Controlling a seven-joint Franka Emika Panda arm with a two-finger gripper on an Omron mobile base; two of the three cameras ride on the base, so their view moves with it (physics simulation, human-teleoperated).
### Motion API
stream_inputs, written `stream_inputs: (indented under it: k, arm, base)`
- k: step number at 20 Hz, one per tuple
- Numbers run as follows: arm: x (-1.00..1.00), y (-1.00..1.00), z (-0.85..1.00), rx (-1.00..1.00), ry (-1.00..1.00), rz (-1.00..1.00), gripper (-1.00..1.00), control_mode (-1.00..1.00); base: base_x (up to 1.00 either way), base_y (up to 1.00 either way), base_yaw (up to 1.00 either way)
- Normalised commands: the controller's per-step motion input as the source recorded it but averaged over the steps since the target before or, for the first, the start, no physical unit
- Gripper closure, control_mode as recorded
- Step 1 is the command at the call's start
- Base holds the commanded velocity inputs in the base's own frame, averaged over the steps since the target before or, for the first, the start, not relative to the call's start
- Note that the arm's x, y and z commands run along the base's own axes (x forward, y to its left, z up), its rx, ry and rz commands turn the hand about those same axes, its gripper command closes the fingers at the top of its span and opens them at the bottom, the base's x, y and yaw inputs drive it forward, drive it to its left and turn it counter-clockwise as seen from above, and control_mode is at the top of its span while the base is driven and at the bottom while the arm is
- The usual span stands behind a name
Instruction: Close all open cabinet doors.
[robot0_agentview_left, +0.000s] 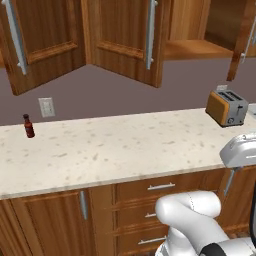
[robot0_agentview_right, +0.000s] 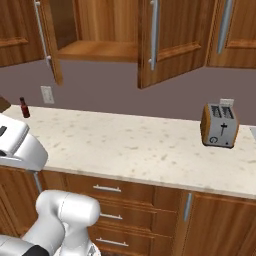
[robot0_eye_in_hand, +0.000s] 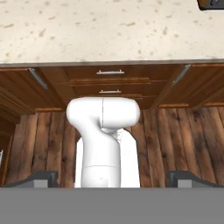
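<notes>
Kitchen, speckled countertop (robot0_agentview_left: 115, 150) running beneath wall cabinets. Pincer (robot0_eye_in_hand: 113, 179) — jaws standing wide apart, gripping nothing, looking down over the wooden floor (robot0_eye_in_hand: 175, 140) and the lower drawer fronts (robot0_eye_in_hand: 109, 78), well short of any door. Outward: toaster (robot0_agentview_right: 219, 126) sitting on the counter at right, a small dark bottle (robot0_agentview_left: 28, 126) standing far left beside a wall outlet (robot0_agentview_left: 46, 107). Cabinet doors (robot0_agentview_left: 131, 35) — several hanging ajar above the counter, one compartment's shelf (robot0_agentview_right: 100, 50) showing bare. Task judged as barely beginning: no open door is being touched, and all of them are awaiting closing.
</notes>
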Motion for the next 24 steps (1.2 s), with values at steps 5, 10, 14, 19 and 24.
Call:
stream_inputs:
  k: [5,10,14,19,24]
  arm:
    - [0.00,0.00,0.00,0.00,0.00,0.00,-1.00,1.00]
    - [0.00,0.00,0.00,0.00,0.00,0.00,-1.00,1.00]
    - [0.00,0.00,0.00,0.00,0.00,0.00,-1.00,1.00]
    - [0.00,0.00,0.00,0.00,0.00,0.00,-1.00,1.00]
    - [0.00,0.00,0.00,0.00,0.00,0.00,-1.00,1.00]
  base:
    - [0.26,-0.10,0.00]
    - [0.25,-0.36,0.00]
    - [0.51,-0.27,0.00]
    - [0.59,-0.04,0.00]
    - [0.60,-0.14,0.00]
